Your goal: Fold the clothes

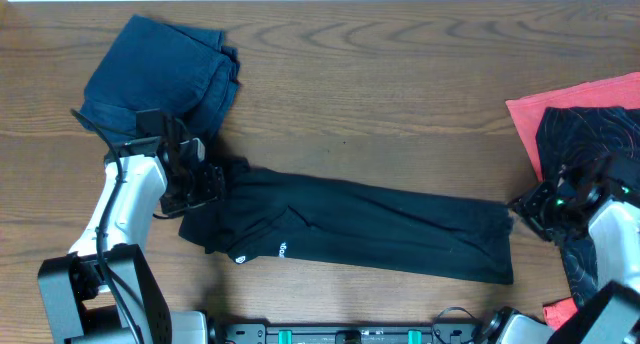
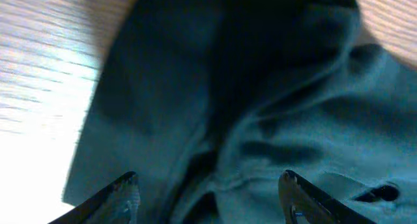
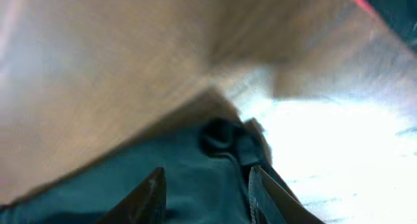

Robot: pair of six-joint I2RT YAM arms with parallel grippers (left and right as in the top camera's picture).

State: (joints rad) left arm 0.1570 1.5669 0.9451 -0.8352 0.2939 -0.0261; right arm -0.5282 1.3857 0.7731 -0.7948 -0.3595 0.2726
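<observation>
Long black short-sleeved T-shirt [image 1: 350,229], folded into a narrow strip, is lying across the middle of the brown wood-grain table [image 1: 400,74]. It's running from L-centre toward the R and slanting a bit nearer the front edge as it goes. Small white logo print [image 1: 282,250] is showing near its front L part.

L gripper [image 1: 207,180] is sitting at the strip's L end, over the bunched fabric there. In the L wrist view its two dark fingers [image 2: 124,191] are standing well apart. Cloth w/ a seam and soft folds is lying under and btwn them, and nothing is being pinched, so the claw is apart, not clamping.

R gripper [image 1: 524,206] is hovering at the strip's R end, just beside the shirt's corner. R wrist view is blurry, but its finger pads [image 3: 151,191] are showing apart too. The shirt's edge and a small dark bunch of fabric are sitting beyond the tips, w/ bare wood past that. Claw apart here as well, gripping nothing. Whether the tips are actually touching the cloth, can't tell on either side.

Dark blue folded garment [image 1: 160,69] is resting toward the table's far L corner, just behind the L arm and apart from the black strip. At the R edge a red flat cloth [image 1: 575,99] is lying w/ a black patterned garment [image 1: 595,144] partly on top. The R arm's white link is covering the near part of that pile.
</observation>
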